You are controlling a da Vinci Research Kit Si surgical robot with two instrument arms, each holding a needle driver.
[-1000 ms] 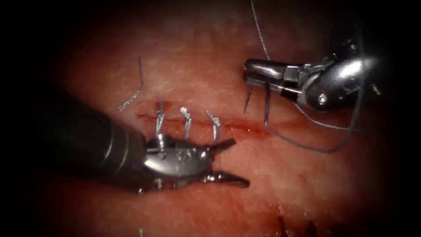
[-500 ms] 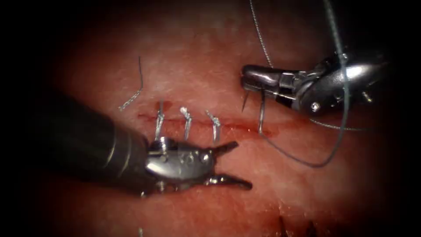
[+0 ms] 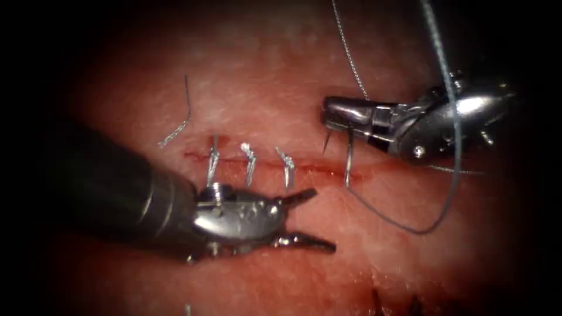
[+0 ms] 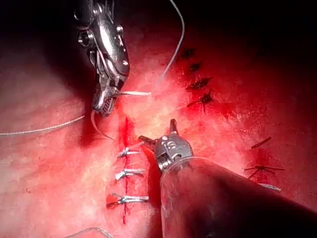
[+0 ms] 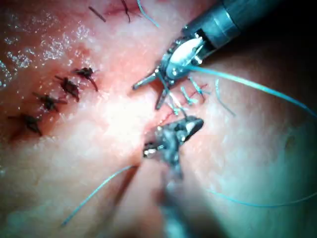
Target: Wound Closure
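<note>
We have the right needle driver clenched on the curved needle partway along at the frame's centre right, the needle held above the tissue past the three stitches. The left needle driver, lower centre, is spread and empty. We judge that a square entry and slack thread matter most; there are no containers.

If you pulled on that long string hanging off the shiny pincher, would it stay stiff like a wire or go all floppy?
Probably floppy: the thread sags in a loose loop over the tissue instead of standing straight. It looks very thin, so likely light. The right tool, its jaws shut on the curved needle, could likely drag it along; the left tool is open and holds nothing.
</note>
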